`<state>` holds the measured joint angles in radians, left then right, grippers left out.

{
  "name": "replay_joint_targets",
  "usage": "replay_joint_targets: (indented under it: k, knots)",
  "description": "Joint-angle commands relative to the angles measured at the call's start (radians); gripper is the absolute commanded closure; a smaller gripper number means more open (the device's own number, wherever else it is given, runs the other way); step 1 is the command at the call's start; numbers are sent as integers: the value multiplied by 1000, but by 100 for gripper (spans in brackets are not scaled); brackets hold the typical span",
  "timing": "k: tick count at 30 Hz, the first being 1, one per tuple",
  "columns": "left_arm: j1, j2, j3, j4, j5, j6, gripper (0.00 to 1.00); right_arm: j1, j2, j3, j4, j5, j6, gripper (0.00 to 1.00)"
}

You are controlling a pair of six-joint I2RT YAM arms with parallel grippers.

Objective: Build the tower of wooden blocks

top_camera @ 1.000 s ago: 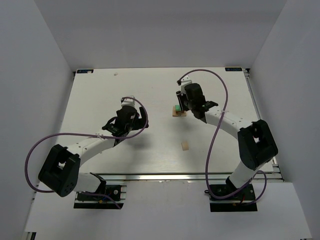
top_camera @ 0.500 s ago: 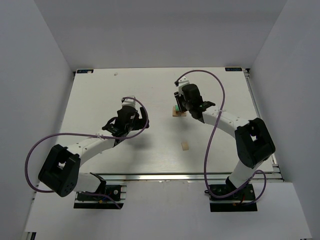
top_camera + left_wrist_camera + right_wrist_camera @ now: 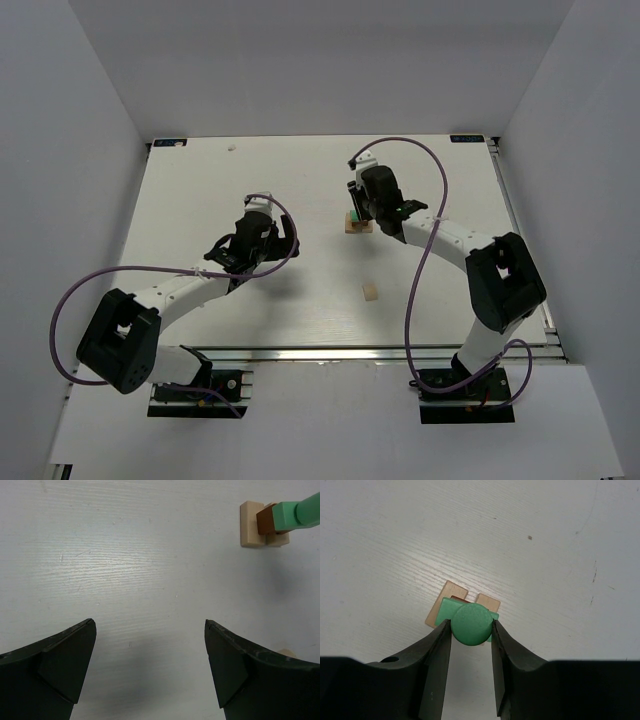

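The wood block tower [image 3: 357, 224] stands mid-table: two pale tan blocks [image 3: 447, 592] at the base, a dark brown block [image 3: 266, 521] on them and a mint green block [image 3: 444, 612] on top. My right gripper [image 3: 471, 627] is shut on a green cylinder [image 3: 471, 624], held end-on directly over the green block; from the left wrist view the cylinder [image 3: 309, 511] meets that block. The right gripper [image 3: 356, 212] covers part of the tower from above. My left gripper [image 3: 149, 625] is open over bare table, well to the left of the tower [image 3: 265, 522], nothing between its fingers.
One loose tan block [image 3: 370, 291] lies on the table nearer to me than the tower, between the two arms. The left gripper [image 3: 262, 236] hovers at centre-left. White walls enclose the table on three sides.
The right gripper has shifted slightly left and back with the green cylinder, settling over the tower. The left arm has not moved.
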<state>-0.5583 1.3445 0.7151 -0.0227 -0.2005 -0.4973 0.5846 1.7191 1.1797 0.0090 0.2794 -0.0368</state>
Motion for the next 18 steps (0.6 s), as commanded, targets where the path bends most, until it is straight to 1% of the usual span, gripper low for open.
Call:
replay_joint_targets:
  k: [1,11,15,18]
  knots:
    - [5,-31,1,15,12,6,2,4,10,52,36,18,-3,93]
    - [5,-34,-3,15,21,8,2,4,-7,46,29,17,6,92]
    - [5,-36,-6,15,21,9,2,4,-9,44,23,20,9,90]
    - [5,-36,-3,15,24,14,2,4,-9,44,22,14,12,85]
